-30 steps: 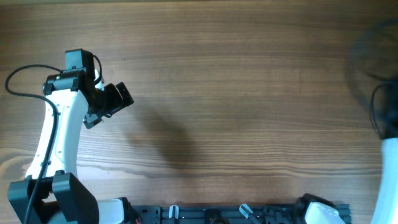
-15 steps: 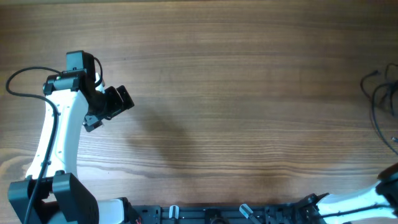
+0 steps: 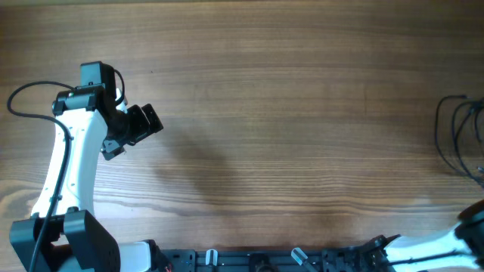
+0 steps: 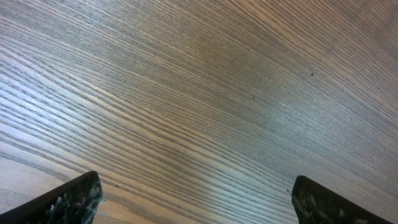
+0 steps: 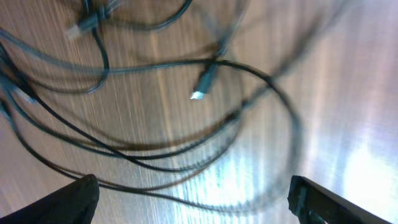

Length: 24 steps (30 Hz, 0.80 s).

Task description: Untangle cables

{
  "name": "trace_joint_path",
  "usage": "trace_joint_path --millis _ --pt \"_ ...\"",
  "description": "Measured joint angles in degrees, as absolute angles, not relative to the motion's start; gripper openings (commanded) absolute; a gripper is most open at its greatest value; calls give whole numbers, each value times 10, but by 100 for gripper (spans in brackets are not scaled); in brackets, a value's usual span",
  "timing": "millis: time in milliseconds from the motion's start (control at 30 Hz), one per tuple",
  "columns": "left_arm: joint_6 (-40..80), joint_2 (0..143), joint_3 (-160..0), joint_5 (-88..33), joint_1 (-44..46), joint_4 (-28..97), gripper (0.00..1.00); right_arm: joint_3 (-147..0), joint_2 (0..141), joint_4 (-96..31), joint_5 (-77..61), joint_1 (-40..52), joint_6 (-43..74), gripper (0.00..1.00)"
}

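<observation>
The cables (image 3: 457, 137) are thin dark wires lying in loose overlapping loops on the wooden table (image 3: 287, 113) at its far right edge. From the right wrist view they spread below my right gripper (image 5: 196, 202), blurred, with a small metallic plug end (image 5: 200, 86) showing. That gripper is open, its fingertips wide apart above the wires with nothing between them. My left gripper (image 4: 199, 202) is open over bare wood far to the left (image 3: 144, 121), well away from the cables.
The left arm's white link (image 3: 72, 166) and its thick black cable (image 3: 23, 98) occupy the left side. Part of the right arm (image 3: 465, 238) shows at the bottom right corner. A dark rail (image 3: 287, 261) runs along the front edge.
My right gripper has opened and let the cables go. The right arm has pulled back from the right edge toward the bottom right corner. The cables have settled on the table. The left arm stayed still.
</observation>
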<state>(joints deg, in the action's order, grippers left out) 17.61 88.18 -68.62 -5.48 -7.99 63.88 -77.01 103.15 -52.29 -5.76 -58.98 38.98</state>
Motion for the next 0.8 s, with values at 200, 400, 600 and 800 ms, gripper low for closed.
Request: trace_joint_path --millis 200,400,600,800 --pt "176 882 -686 -55 -80 639 100 -770 844 -574 3 -587 473 74" --pt "176 882 -686 -58 -80 639 100 -766 827 -575 -40 -510 406 4" --pt "176 882 -686 -59 -80 639 100 -712 887 -538 -42 -433 385 4" --pt "176 882 -686 -59 -80 641 100 -697 1013 -477 -37 -411 357 4"
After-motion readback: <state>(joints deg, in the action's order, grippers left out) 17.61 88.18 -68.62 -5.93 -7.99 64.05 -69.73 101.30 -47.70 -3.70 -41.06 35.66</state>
